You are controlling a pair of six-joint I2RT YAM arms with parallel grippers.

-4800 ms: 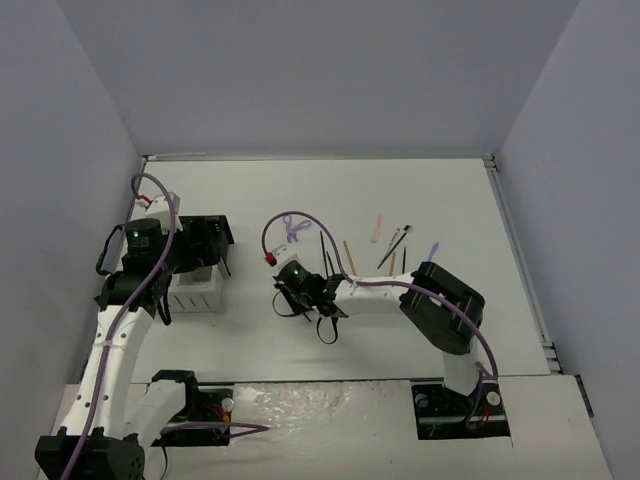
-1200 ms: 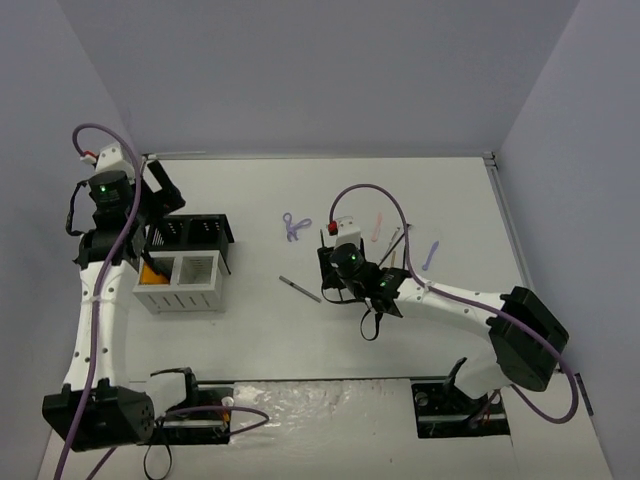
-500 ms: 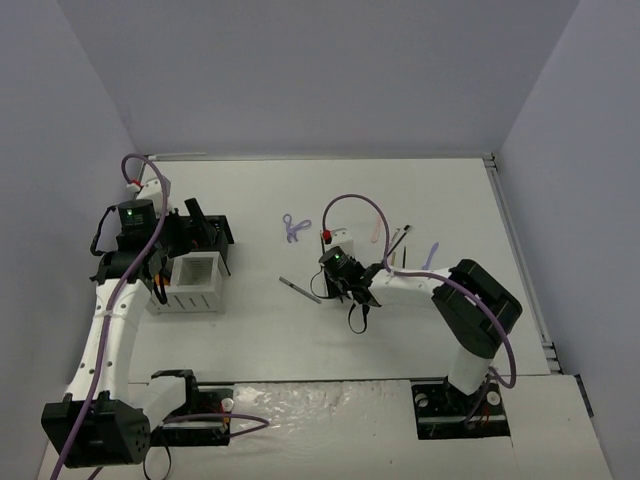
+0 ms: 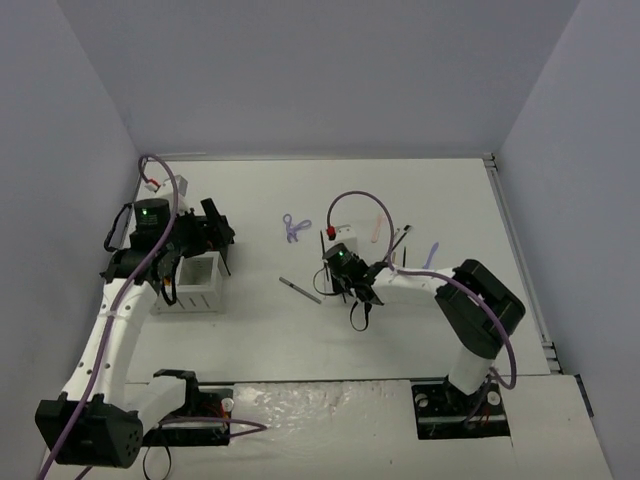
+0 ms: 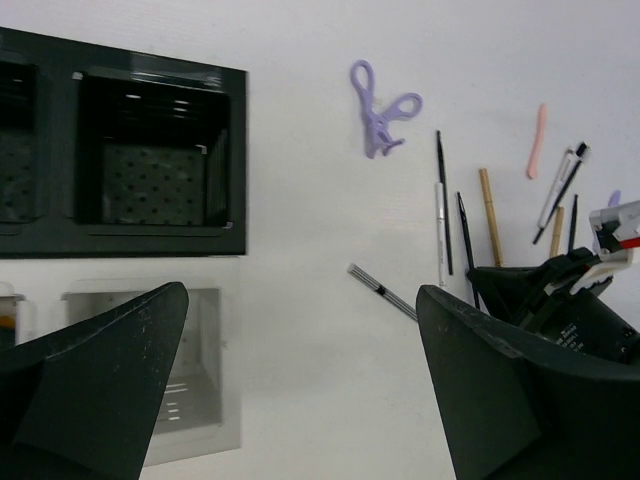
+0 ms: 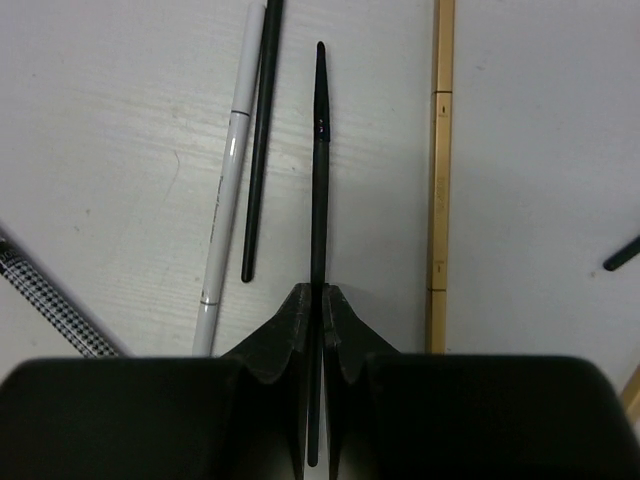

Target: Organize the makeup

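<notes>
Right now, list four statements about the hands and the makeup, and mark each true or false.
1. The right hand is shut on a thin black pencil. True.
2. The left hand holds the purple tool. False: that hand is open and holds nothing, and the tool lies on the table.
3. A tan stick lies beside the gripped pencil. True.
4. The pink tool sits inside the organizer. False: it lies on the table, well away from the organizer.

1 overhead view, 2 downward wrist views.
</notes>
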